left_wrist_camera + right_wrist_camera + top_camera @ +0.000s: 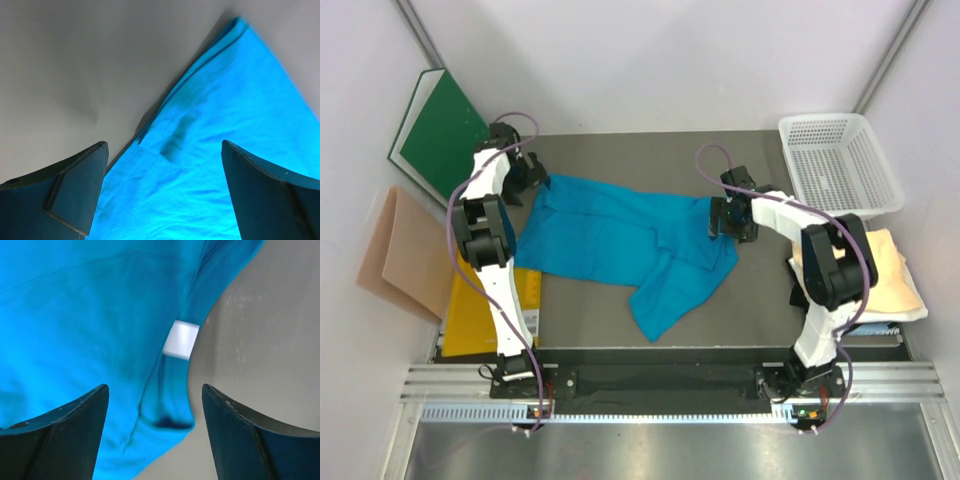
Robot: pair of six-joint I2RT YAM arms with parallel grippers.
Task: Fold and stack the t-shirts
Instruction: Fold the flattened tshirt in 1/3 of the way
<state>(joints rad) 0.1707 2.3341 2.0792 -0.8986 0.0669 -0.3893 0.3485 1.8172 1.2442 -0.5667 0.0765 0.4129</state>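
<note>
Left wrist shows left pincer (164, 146) agape over teal t-shirt (225, 100).

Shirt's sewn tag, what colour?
White tag on the teal-blue t-shirt; clearest in the right wrist view.

We log the left arm (492, 262) and right arm (825, 270) both reaching forward, elbows bent. Left gripper (165, 150) stands spread wide, empty; right gripper (155, 390) spread too, seemingly holding nothing.
</note>
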